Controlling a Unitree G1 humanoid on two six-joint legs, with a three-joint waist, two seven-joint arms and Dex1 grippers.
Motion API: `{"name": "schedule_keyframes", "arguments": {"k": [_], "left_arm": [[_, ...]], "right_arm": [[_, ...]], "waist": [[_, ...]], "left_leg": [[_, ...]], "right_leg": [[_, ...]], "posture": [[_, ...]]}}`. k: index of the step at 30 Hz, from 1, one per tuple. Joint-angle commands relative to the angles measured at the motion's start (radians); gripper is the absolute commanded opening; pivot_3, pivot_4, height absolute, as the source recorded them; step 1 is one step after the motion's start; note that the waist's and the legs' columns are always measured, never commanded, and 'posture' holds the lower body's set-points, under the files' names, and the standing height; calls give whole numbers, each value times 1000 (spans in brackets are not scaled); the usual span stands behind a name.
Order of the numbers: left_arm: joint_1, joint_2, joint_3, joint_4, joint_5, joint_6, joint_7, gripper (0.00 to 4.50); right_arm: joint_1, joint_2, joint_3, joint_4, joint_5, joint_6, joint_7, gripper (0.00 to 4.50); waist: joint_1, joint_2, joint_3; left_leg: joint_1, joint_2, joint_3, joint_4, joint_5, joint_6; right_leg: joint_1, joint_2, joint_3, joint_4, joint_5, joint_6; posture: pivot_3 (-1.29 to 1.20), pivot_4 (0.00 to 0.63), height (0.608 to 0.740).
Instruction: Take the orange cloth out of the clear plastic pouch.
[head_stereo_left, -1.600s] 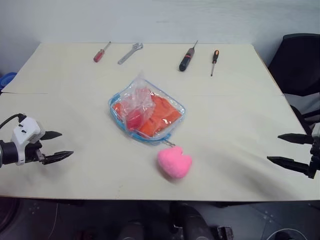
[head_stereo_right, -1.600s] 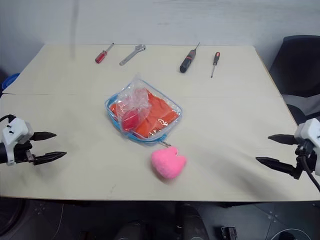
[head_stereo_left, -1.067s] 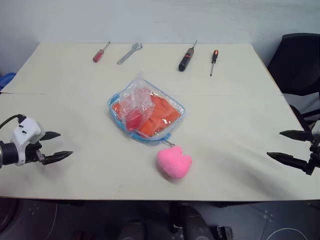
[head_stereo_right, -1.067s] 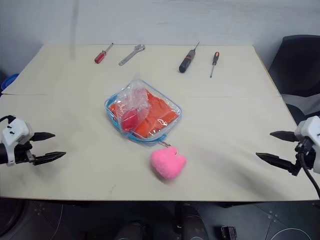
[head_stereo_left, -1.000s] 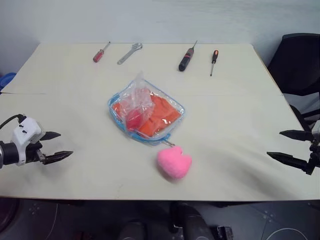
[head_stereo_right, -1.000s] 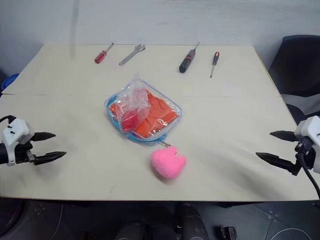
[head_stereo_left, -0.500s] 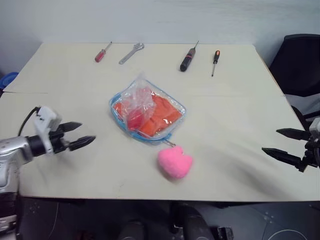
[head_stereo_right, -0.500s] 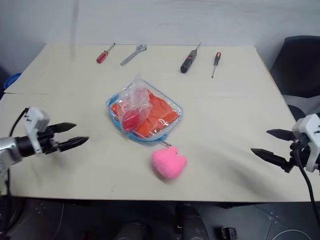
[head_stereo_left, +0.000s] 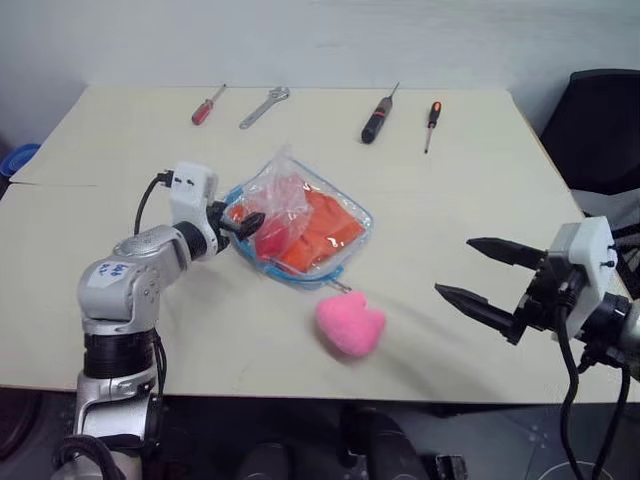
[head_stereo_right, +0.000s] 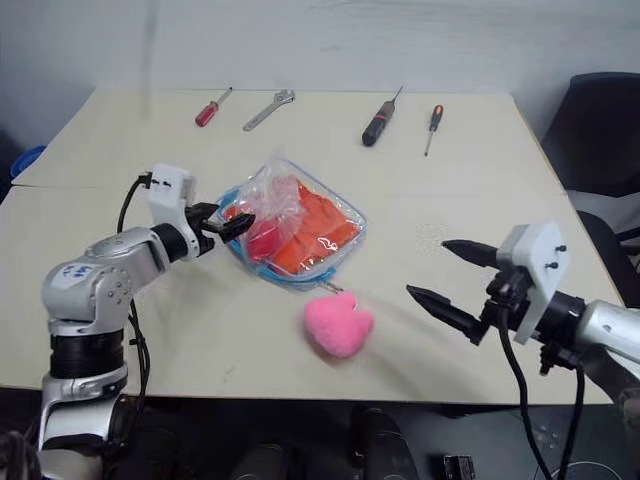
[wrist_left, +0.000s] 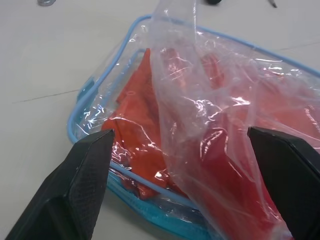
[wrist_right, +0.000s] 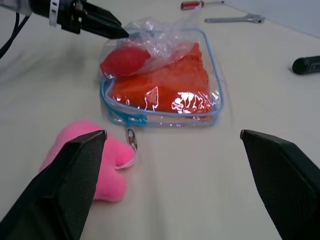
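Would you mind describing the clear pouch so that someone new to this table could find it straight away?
On the beige table, look to the middle, in front of the row of hand tools. The clear pouch lies flat there with an orange cloth inside. Its light blue trim sets it apart from the pink plush heart beside it.

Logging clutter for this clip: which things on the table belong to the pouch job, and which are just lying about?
Job:
orange cloth
clear plastic pouch
left gripper, open at the pouch
right gripper, open

Lying about:
pink plush heart
thin clear bag with red lump
red screwdriver
wrench
black-handled tool
orange-and-black screwdriver
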Motion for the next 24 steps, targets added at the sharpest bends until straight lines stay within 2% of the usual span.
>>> {"name": "schedule_keyframes", "arguments": {"k": [1, 5, 13, 20, 23, 24], "left_arm": [[-46, -18, -62, 26, 38, -74, -27, 4481], [-75, -37, -97, 49, 35, -108, -81, 4481], [-121, -102, -141, 189, 64, 0, -48, 4481], [-139, -109, -158, 184, 60, 96, -77, 4481], [-141, -94, -162, 178, 65, 106, -89, 3934], [-141, -89, -163, 174, 65, 107, -96, 3591]], "right_arm": [[-5, -3, 28, -31, -11, -26, -19, 4500], [-11, -2, 50, -24, -24, -40, -26, 4500], [-8, 8, 71, -23, -50, -65, -43, 4500], [-24, 24, 108, -23, -67, -80, -64, 4500], [-35, 27, 123, -11, -79, -90, -65, 4500], [-38, 27, 127, -6, -82, -94, -66, 4500]], "waist": [[1, 0, 0], [1, 0, 0], [0, 0, 0], [-1, -1, 0], [0, -1, 0], [0, -1, 0]], "left_leg": [[0, 0, 0, 0, 0, 0], [-1, 0, 0, 0, 0, 0], [0, 0, 0, 0, 1, 0], [0, 0, 0, 0, 1, 0], [0, 0, 0, 0, 1, 0], [0, 0, 0, 0, 1, 0]], "right_leg": [[0, 0, 0, 1, 0, 0], [0, 0, 0, 1, 0, 0], [0, 0, 0, 0, 0, 0], [0, 0, 0, 1, 0, 0], [0, 0, 0, 0, 0, 0], [0, 0, 0, 0, 0, 0]], "posture": [[0, 150, 740], [0, 150, 740], [0, 150, 740], [0, 150, 740], [0, 150, 740], [0, 150, 740]]}}
